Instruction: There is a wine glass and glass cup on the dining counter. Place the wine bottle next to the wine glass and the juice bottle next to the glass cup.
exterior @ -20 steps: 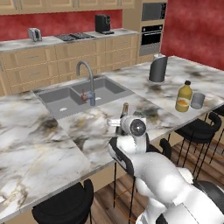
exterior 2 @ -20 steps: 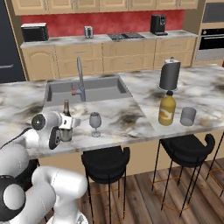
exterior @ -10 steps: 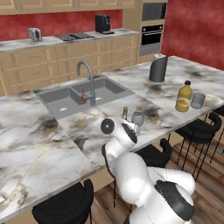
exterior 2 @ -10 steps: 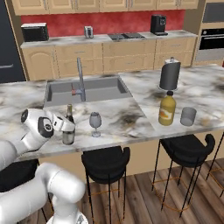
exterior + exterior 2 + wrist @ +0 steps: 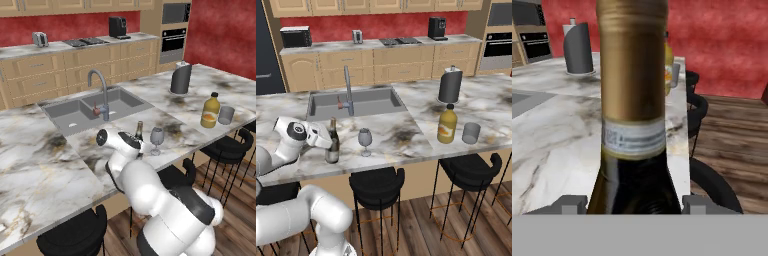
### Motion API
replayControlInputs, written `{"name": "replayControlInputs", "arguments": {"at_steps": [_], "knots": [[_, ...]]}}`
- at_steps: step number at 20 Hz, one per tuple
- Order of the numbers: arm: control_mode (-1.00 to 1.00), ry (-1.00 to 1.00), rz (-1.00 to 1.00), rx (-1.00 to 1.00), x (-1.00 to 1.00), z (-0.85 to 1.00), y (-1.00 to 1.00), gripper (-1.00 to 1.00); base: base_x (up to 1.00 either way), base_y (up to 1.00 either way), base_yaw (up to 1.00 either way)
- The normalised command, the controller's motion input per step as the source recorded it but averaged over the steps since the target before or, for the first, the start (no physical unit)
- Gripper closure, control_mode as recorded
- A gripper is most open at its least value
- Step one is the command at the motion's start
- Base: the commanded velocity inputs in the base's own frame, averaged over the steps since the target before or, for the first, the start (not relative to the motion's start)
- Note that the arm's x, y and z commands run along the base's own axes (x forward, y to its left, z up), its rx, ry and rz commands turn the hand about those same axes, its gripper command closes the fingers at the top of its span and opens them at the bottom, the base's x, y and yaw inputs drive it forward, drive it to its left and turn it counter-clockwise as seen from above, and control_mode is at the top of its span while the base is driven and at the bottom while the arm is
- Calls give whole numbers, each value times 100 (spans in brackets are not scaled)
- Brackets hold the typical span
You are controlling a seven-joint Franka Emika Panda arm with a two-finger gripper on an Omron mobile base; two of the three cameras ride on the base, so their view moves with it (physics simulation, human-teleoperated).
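Gripping wine bottle (image 5: 332,145) (upright); gripper (image 5: 329,143) closed.

Both base views overlook the dining counter (image 5: 45,165); hand view hugs the wine bottle (image 5: 632,100).

Evenly bright, flat rendered light throughout; soft dark shadow patches on the white-grey marble desk (image 5: 406,125); mild softness up close on the gold-topped dark glass bottle (image 5: 633,100).

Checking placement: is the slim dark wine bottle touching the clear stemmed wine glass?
Apart. In the right base view, bare marble counter shows between wine bottle and wine glass.
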Motion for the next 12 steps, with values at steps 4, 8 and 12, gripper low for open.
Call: {"name": "replayControlInputs", "arguments": {"at_steps": [4, 8, 12], "knots": [[-100, -1, -20, -18, 8, -8, 3, 100, 0, 0, 0], [-100, -4, -14, -18, 7, 0, 0, 100, 0, 0, 0], [-100, -4, -6, -13, 8, 0, 0, 100, 0, 0, 0]]}}
